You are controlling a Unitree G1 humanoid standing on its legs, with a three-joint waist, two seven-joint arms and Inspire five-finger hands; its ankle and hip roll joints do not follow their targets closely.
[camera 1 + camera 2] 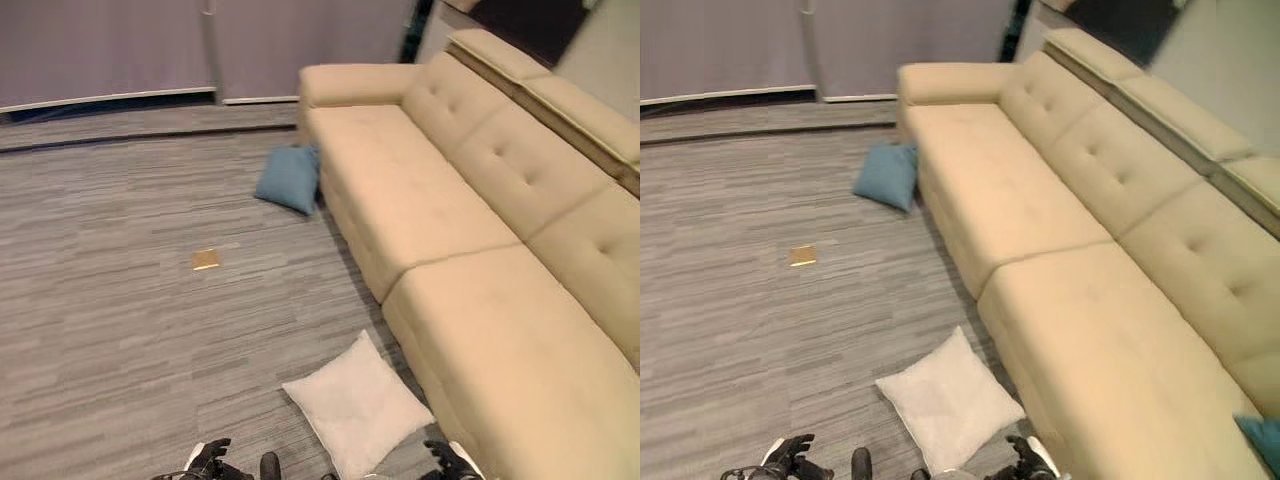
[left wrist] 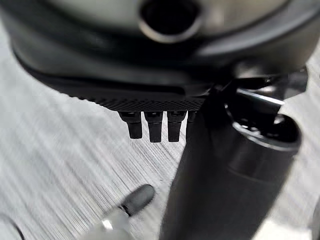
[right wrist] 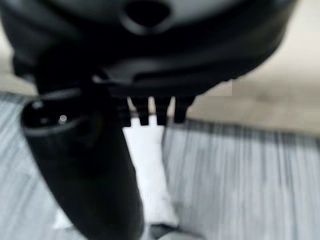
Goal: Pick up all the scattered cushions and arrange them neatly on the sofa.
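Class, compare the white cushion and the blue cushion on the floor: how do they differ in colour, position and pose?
The white cushion is pale; the blue cushion is dusty blue. The white cushion lies flat on the carpet near the camera, beside the sofa's nearer seat; the blue cushion sits farther off, tilted up against the sofa's front near the armrest end. Both are square, off the sofa, and held by neither hand.

No lettering, numbers, labels or signs can be read on anything here; the small flat gold square [image 1: 205, 260] on the grey carpet floor [image 1: 100, 330] bears none.
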